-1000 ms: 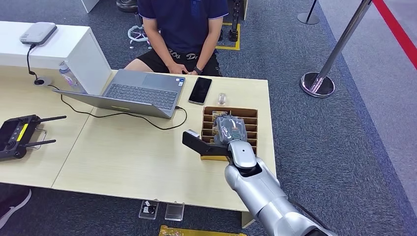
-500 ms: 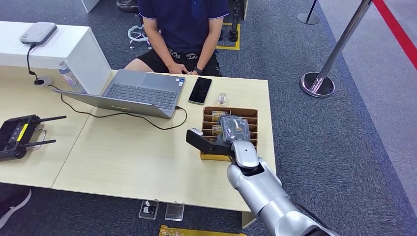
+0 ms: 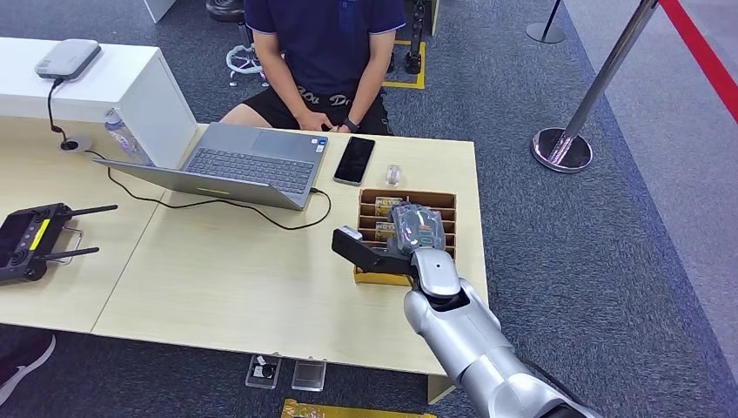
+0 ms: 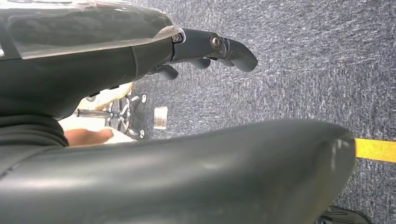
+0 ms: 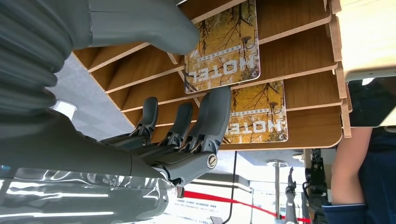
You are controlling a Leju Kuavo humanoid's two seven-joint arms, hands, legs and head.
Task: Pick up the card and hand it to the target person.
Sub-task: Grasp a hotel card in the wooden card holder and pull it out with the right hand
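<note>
The right hand (image 5: 187, 126) is hovering with thumb and fingers apart around a thin, stiff, likely slick hotel card (image 5: 223, 44) standing in the wooden rack (image 5: 299, 56), best pinched by its exposed edge.

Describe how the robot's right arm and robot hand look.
The right arm is glossy silver, built of rounded segments. The right robot hand has a grey ribbed cover, a thick grey thumb and darker fingers, with a clear glossy wrap at the wrist.
</note>
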